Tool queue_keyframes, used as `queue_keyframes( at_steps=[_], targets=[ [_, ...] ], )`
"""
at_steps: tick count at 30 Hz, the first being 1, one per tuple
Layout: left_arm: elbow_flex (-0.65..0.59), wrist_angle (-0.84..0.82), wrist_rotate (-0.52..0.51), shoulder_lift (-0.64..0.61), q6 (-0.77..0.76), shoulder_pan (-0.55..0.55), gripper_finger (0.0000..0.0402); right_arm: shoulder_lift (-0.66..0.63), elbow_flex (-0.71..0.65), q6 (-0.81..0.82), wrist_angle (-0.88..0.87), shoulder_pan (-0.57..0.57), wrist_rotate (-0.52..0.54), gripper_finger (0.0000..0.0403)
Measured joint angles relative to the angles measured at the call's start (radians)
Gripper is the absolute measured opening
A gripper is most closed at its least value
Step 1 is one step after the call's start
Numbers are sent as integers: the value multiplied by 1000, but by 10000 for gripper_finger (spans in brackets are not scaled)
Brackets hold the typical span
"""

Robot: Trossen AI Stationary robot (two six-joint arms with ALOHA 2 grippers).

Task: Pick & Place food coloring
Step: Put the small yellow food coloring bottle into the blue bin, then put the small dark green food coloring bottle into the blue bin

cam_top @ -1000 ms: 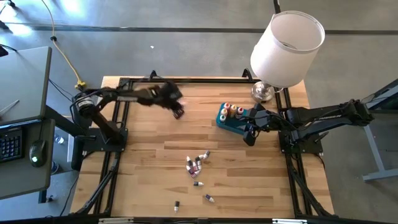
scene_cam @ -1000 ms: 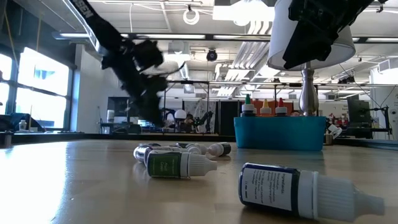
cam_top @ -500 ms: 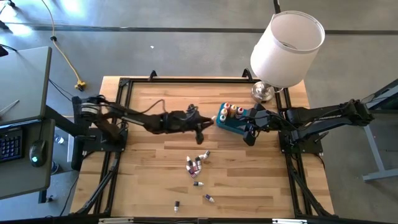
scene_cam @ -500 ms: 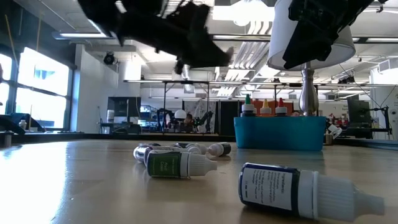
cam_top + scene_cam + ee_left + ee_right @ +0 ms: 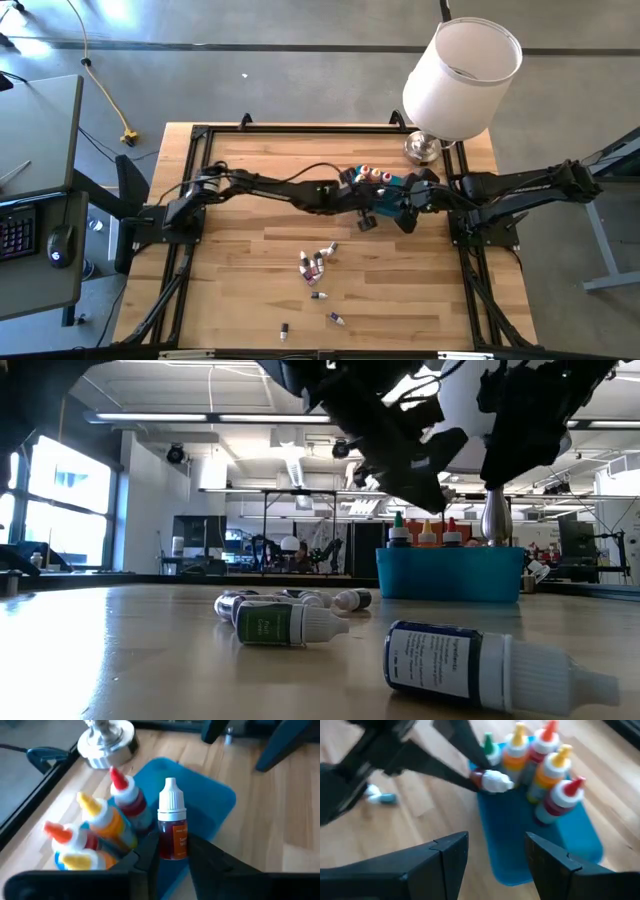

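Observation:
My left gripper (image 5: 172, 851) reaches across the table to the teal bin (image 5: 388, 205) and is shut on a small red food coloring bottle (image 5: 172, 827) with a white cap. Several dropper bottles (image 5: 102, 827) stand upright in the bin's far part. More food coloring bottles (image 5: 318, 263) lie on their sides on the wooden table, near its middle and front. My right gripper (image 5: 495, 860) hangs open just right of the bin, nothing between its fingers. My left gripper pinches the red bottle's body (image 5: 172, 847) between its two fingers. The fingers slant down from the table's left, and the bottle lies along them with its white cap (image 5: 495, 780) sticking out past the fingertips. The bottle is lifted clear, above the bin's open part.
A lamp with a white shade (image 5: 462, 72) stands on its metal base (image 5: 425, 148) at the far right corner, just behind the bin. Black frame rails (image 5: 300, 130) run along the table's edges. In the low view two bottles (image 5: 290, 623) (image 5: 470, 665) lie close to the camera.
My left gripper has swung from the table's far left across to the right, rising a little and rolling, and now holds the red bottle over the bin. My right gripper has tipped slightly in place.

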Motion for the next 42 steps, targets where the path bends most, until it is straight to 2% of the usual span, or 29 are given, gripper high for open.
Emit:
queue_keyframes(
  at_steps=[7,11,15,18,21,23,26,28,32,34,37,40,42],
  targets=[
    [110,-29,-65,105,19,-1,150,0,0,82,-53,0,114,185],
    [145,-91,-34,99,20,-7,162,0,0,133,-97,0,69,185],
    [259,-354,-22,42,39,-40,158,2,-11,128,-95,0,-2,185],
    [393,-644,-35,-1,12,-82,153,2,-48,128,-67,0,-3,185],
    [540,-913,-113,-30,-35,-137,147,2,-94,124,-65,0,-6,185],
    [602,-1019,-198,-54,-68,-181,144,2,-130,123,-37,0,-6,185],
    [518,-1080,-331,-165,-106,-242,142,1,-185,18,139,3,-13,185],
    [493,-1183,-367,-224,-208,-278,142,3,-225,-76,347,13,-49,185],
    [488,-1368,-481,-274,-435,-340,142,24,-295,-352,839,47,-205,185],
    [484,-1330,-502,-285,-454,-363,142,56,-313,-485,1020,73,-257,185],
    [481,-1346,-476,-309,-432,-397,142,164,-288,-590,1143,110,-248,181],
    [482,-1345,-483,-310,-431,-407,142,319,-208,-602,1129,121,-215,169],
    [479,-1348,-499,-310,-429,-405,142,422,-139,-615,1070,121,-229,158]
  ],
)
